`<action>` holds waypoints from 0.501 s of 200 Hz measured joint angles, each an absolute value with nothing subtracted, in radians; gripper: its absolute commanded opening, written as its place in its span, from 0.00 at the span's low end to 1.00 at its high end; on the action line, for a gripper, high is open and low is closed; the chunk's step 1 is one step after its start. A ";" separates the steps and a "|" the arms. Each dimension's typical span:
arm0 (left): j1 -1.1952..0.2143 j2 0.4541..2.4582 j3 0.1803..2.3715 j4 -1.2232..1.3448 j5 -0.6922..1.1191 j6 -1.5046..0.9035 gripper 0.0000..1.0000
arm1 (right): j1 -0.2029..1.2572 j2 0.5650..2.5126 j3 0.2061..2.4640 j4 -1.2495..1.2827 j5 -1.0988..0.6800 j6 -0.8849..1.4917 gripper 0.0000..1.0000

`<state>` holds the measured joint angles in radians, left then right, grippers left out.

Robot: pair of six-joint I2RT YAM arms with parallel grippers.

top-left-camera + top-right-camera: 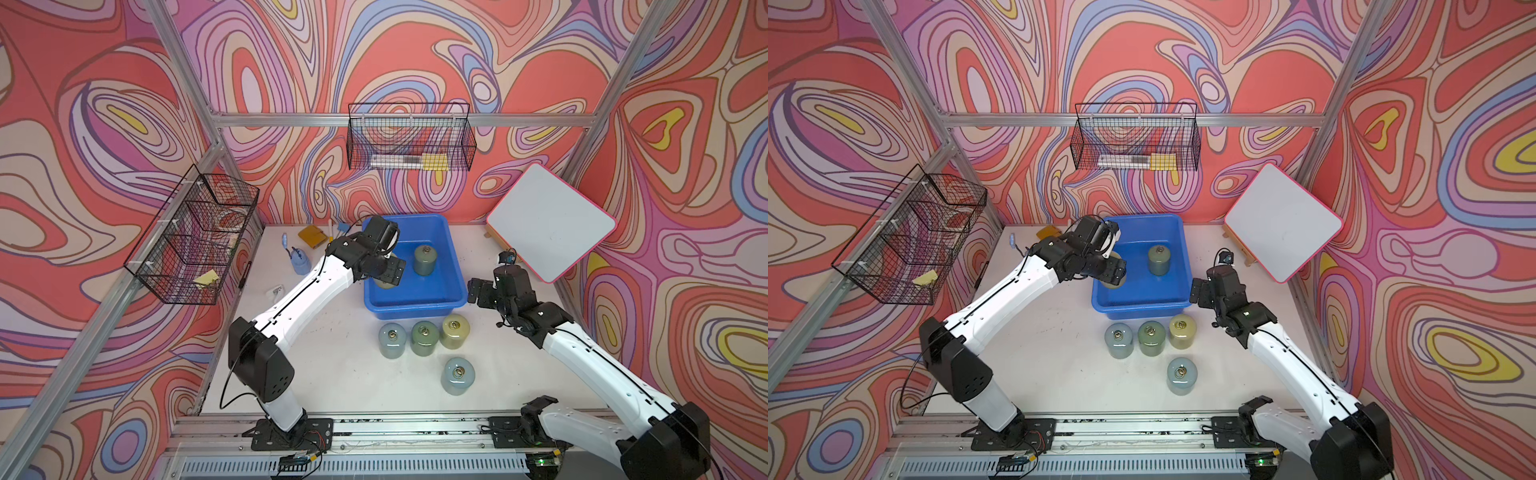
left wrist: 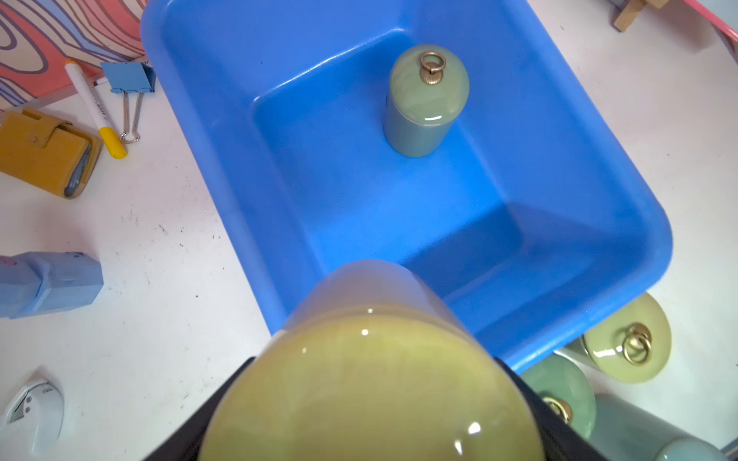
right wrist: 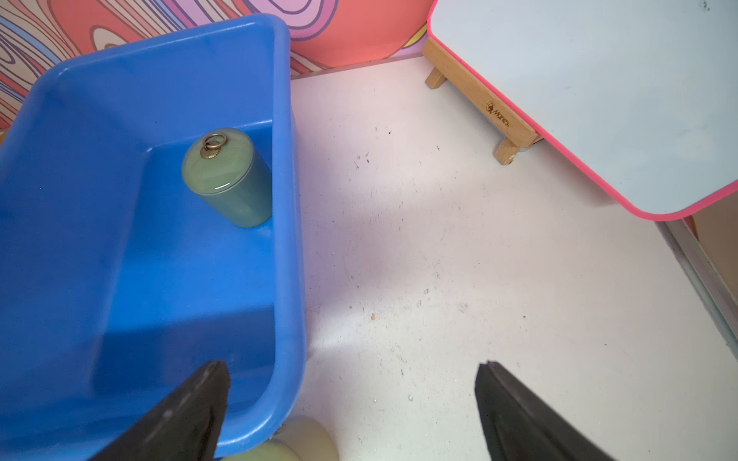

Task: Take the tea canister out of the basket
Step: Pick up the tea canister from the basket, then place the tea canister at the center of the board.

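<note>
Yellow-green tea canister (image 2: 371, 359) clamped in left tool (image 1: 390, 276), raised at blue basket's (image 1: 415, 309) left rim.
Likely mid lift-out. Next: clear the rim, then set down on bench (image 1: 332, 374). Inside basket, second green canister (image 1: 424, 259) standing; right tool (image 3: 351, 367) gaping, empty, alongside.

White arms (image 1: 307, 286), black joints (image 1: 259, 361)

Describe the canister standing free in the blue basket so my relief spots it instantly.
Find the blue basket on the white table. Inside stands one grey-green canister with a brass ring on its lid. Unlike the yellowish canister nearby, no gripper holds it.
</note>
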<state>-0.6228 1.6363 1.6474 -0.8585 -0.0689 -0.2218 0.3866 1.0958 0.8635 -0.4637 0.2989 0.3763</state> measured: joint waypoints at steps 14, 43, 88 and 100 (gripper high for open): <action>-0.643 1.566 1.588 -0.859 -0.086 -0.237 0.49 | 0.387 1.096 0.863 -0.463 0.299 0.377 0.98; -0.685 1.436 1.474 -0.863 -0.116 -0.271 0.49 | 0.387 1.096 0.863 -0.464 0.300 0.379 0.98; -0.769 1.264 1.292 -0.895 -0.148 -0.355 0.48 | 0.387 1.096 0.863 -0.463 0.301 0.379 0.98; -0.791 1.234 1.249 -0.908 -0.154 -0.382 0.48 | 0.387 1.096 0.863 -0.464 0.303 0.379 0.98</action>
<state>-0.7914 1.2335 1.2491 -0.9077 -0.1543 -0.3817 0.3866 1.0958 0.8635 -0.4637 0.3031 0.3794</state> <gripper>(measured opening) 0.838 0.983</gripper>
